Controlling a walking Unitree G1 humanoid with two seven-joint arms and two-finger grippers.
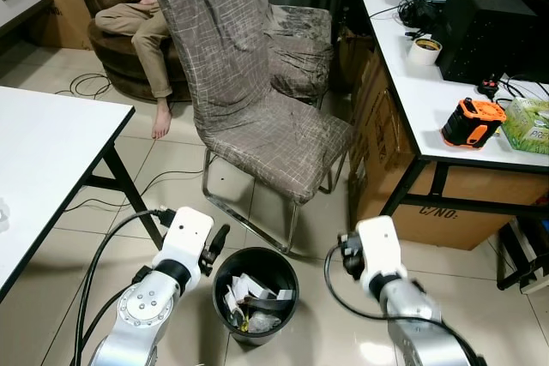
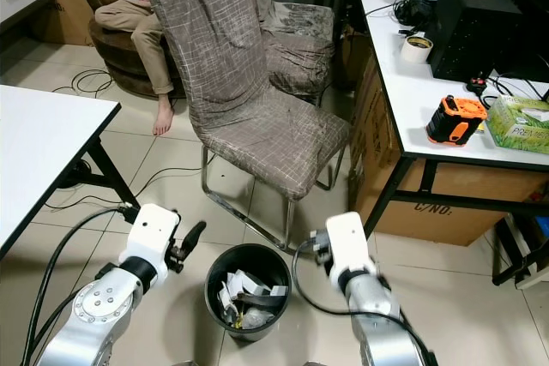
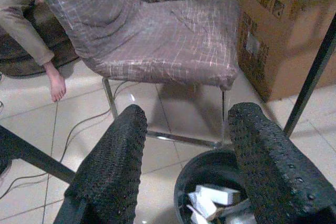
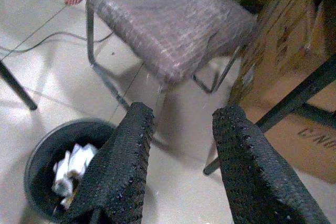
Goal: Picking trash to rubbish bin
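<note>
A round black rubbish bin (image 1: 256, 293) stands on the tiled floor between my two arms, holding white paper scraps (image 1: 243, 291) and other trash. My left gripper (image 3: 189, 111) hovers just to the bin's left, well above its rim, open with nothing between its fingers. On the bin's right side, well above it, my right gripper (image 4: 184, 109) is also open and empty. In the left wrist view the bin (image 3: 210, 182) lies just beyond the fingers; in the right wrist view the bin (image 4: 58, 156) sits off to one side.
A fabric-covered chair (image 1: 257, 117) on metal legs stands right behind the bin. A white table (image 1: 43, 160) is on my left. On my right is a desk (image 1: 429, 100) with cardboard boxes (image 1: 377, 143) under it. A person's leg (image 1: 154, 49) stretches from an armchair at the back. Cables (image 1: 163, 182) run across the floor.
</note>
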